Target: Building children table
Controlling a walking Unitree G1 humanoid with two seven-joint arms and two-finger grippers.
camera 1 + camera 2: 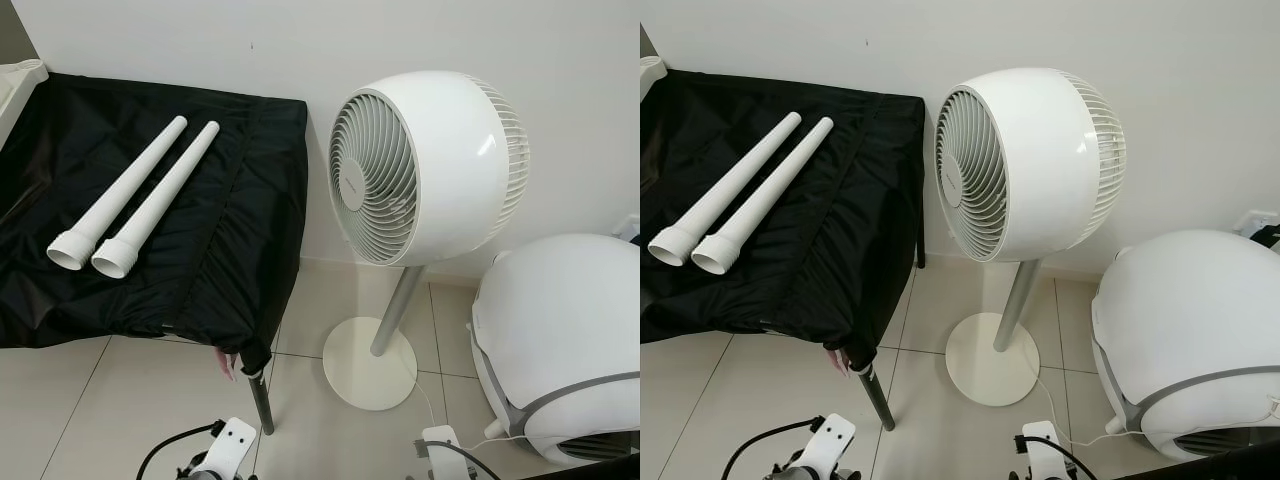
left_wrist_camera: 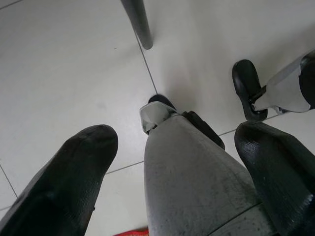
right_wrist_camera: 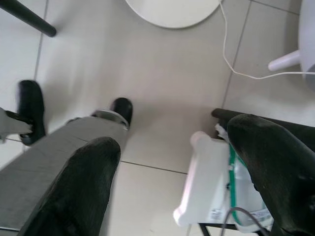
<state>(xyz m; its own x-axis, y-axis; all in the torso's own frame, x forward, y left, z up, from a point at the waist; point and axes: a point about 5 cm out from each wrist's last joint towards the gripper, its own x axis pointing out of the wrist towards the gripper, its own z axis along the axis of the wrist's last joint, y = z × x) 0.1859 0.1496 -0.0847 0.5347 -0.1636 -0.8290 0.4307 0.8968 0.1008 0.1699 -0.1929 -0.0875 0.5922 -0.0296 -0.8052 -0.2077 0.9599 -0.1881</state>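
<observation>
Two white plastic table legs [image 1: 125,187] [image 1: 165,190] lie side by side on a black cloth [image 1: 230,230] covering a low table at the left, their wide threaded ends toward me. My left gripper [image 2: 177,140] hangs low and open, pointing at the tiled floor above my own grey leg [image 2: 192,177]. My right gripper [image 3: 174,142] also hangs open over the floor with nothing between its fingers. Both are well below and in front of the table.
A grey metal leg [image 1: 262,400] holds up the cloth-covered table's near corner. A white pedestal fan [image 1: 430,165] stands against the wall on a round base [image 1: 368,362]. Its cable [image 3: 236,69] trails on the tiles. A large white domed appliance [image 1: 560,340] sits at the right.
</observation>
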